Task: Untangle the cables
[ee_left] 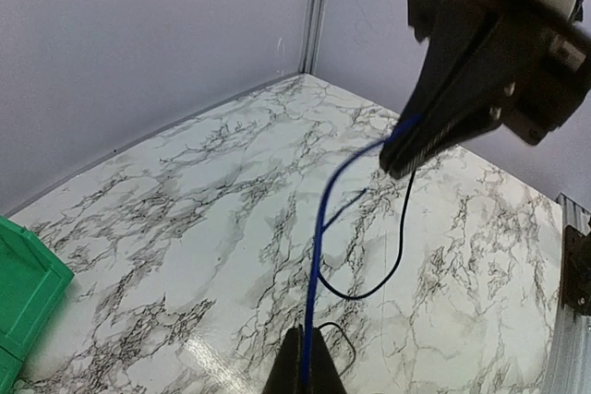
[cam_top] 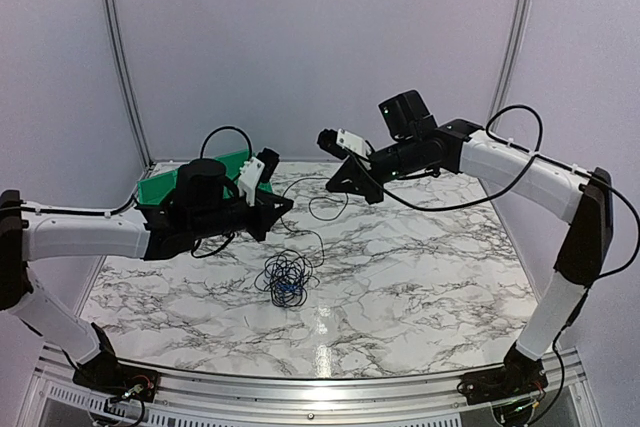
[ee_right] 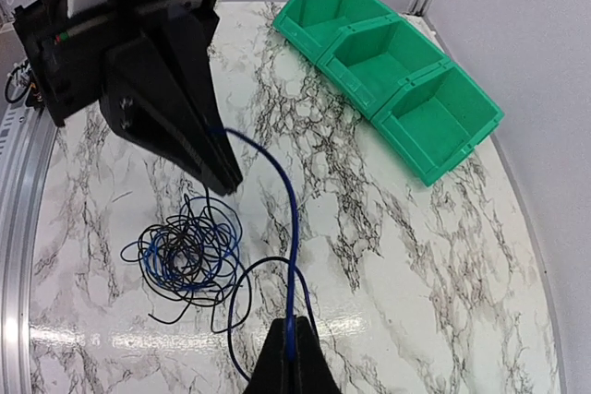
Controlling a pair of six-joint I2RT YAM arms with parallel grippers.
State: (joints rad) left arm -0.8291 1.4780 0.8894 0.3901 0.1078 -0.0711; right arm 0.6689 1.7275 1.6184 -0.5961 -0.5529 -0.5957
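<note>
Pale lilac walls [cam_top: 300,37] close in a white, grey-veined marble-pattern table [cam_top: 420,257], with a green plastic three-compartment bin [ee_right: 466,152] at its far left corner. We see the white-and-black left arm [cam_top: 90,232] and the matching right arm [cam_top: 520,172] reach inward until they nearly meet above the far middle of the table.

The left gripper [cam_top: 284,204] has its fingers pressed together partway along a thin, flexible dark-blue cable [ee_left: 317,246]. The right gripper [cam_top: 328,185] pinches another part of it the same way, so the dark-blue cable hangs between them in a shallow arc, clear of the marble.

Its long axis runs straight from one set of fingertips to the other, roughly left to right across the table. The grippers sit close, so we judge there is slack left to draw out.

The loose tangle [cam_top: 287,280] of black and blue cables lies on the table below and nearer the bases, closer to the left gripper than to the right.

A thin black cable [ee_left: 399,246] droops in a loop from beside the right gripper. We cannot tell whether it, or the dark-blue cable, trails into the tangle.
</note>
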